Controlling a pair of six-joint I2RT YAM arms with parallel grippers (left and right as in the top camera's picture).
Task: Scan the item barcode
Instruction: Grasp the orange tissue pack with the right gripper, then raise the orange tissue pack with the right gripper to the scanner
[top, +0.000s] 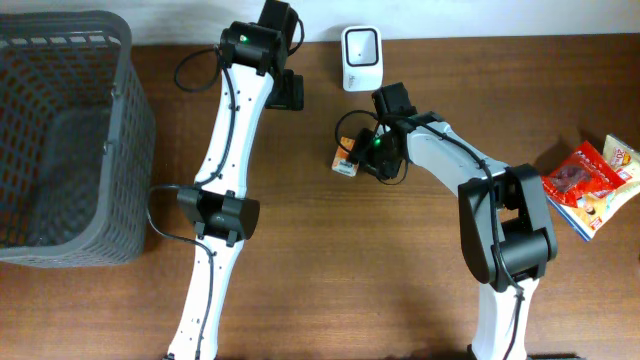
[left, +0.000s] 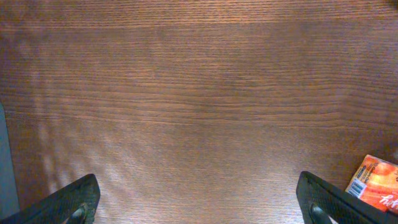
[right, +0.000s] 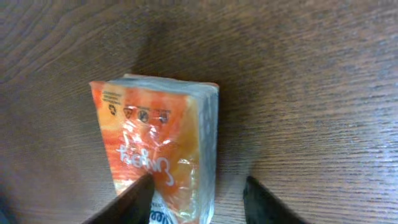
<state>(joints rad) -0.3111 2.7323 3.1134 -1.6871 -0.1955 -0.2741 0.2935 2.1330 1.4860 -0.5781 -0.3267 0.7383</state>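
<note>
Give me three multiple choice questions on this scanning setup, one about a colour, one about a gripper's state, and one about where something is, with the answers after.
1. What colour is the basket?
A) red
B) grey
C) white

2. How does the left gripper stand?
A) shut tight
B) open, nothing between its fingers
C) clamped on the basket rim

3. Where is the orange packet?
A) inside the basket
B) between the left gripper's fingers
C) on the table, under the right gripper

Answers:
1 B: the overhead view shows its mesh walls are dark grey.
2 B: its wrist view shows both fingers wide apart over bare wood.
3 C: the right wrist view looks down on it lying on the wood.
</note>
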